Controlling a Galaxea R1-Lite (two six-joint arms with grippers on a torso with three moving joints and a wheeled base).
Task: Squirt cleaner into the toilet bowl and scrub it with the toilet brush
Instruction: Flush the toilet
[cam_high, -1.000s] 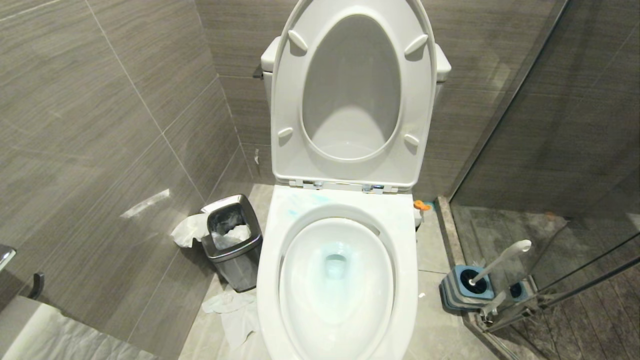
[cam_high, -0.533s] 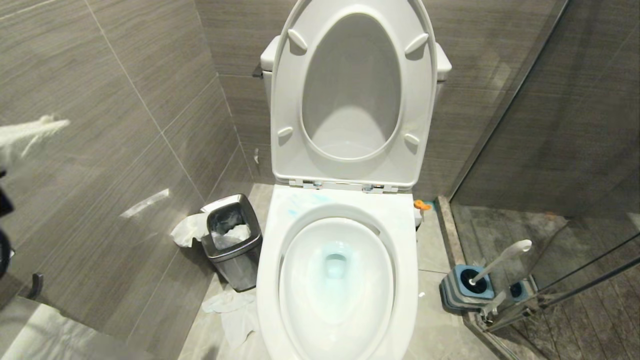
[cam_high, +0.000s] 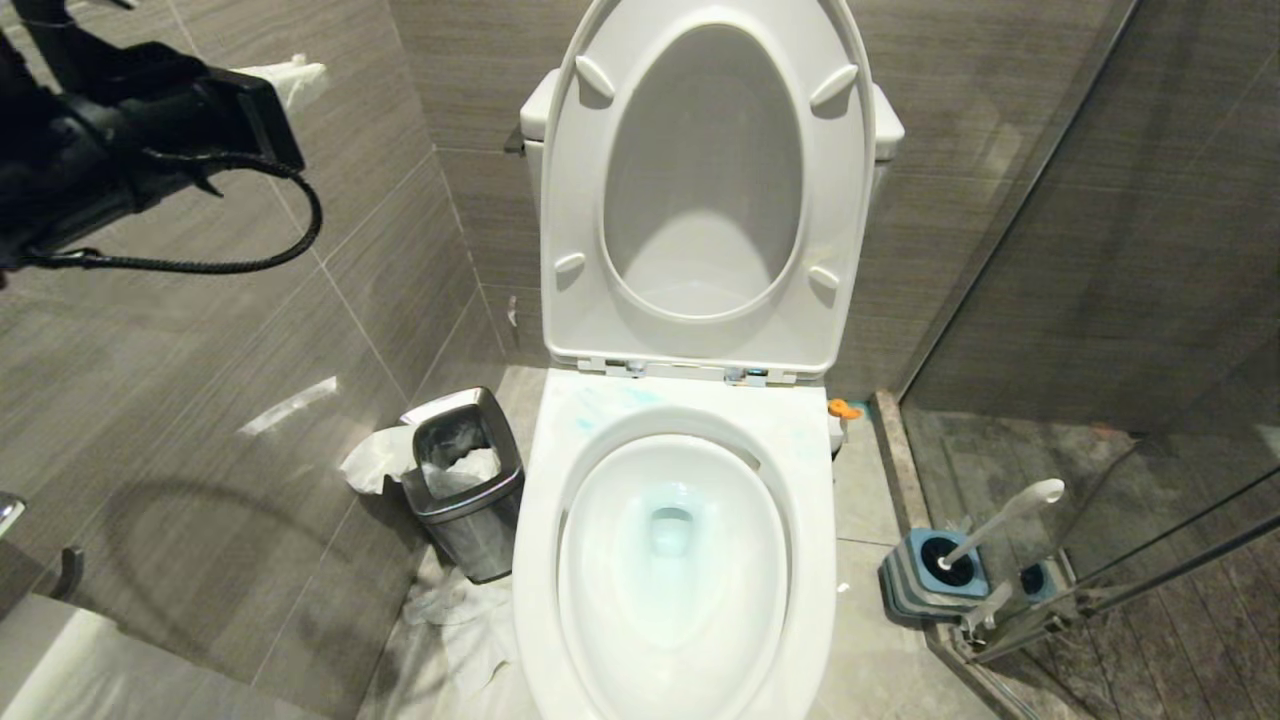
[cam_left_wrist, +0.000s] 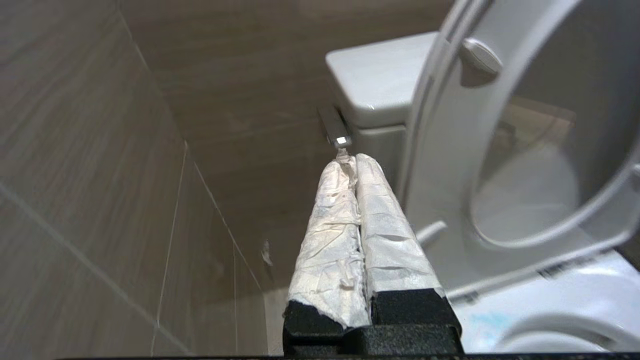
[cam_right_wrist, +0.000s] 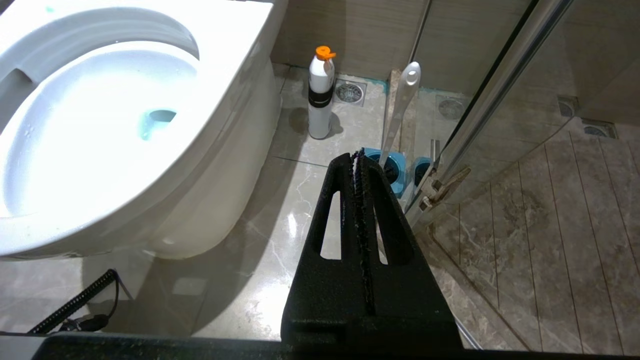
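**Standing brush untouched, L arm up, pointing toward the flush lever – knock & spill risks**

Leaning in its blue-and-grey ribbed holder (cam_high: 935, 578), the toilet brush (cam_high: 1000, 522) sits on the floor to the right of the toilet bowl (cam_high: 680, 655), well apart from it and tight against the glass shower door (cam_high: 1150, 350). Long axis runs up & away from the bowl: black bristle head down in the holder, flattened handle end pointing up toward the glass. In the right wrist view the handle (cam_right_wrist: 400, 110) rises nearly upright.

Cleaner (cam_high: 668, 515) shows as pale blue tint round the outlet, plus smears on the rim near the hinges. Its likely bottle (cam_right_wrist: 320, 95), white w/ orange cap, stands on the floor between bowl and brush.

Right gripper (cam_right_wrist: 358, 155), fingers pressed together, empty, points toward the holder from well short of it. Left gripper (cam_left_wrist: 350, 162), tissue-wrapped fingers also pressed together, holding nothing, is high at the bowl's left, tips pointing toward but still well short of the chrome flush lever (cam_left_wrist: 334, 127) on the tank.

Risks, as I judge them:
- Closed fingers can't take the slim handle; must spread first, else they push it over into the glass.
- A grab low on the tilted handle may drag the holder along.
- Left tips may bump the lever → flush washes cleaner away before scrubbing.
- Bottle close by; a wide swing tips it.
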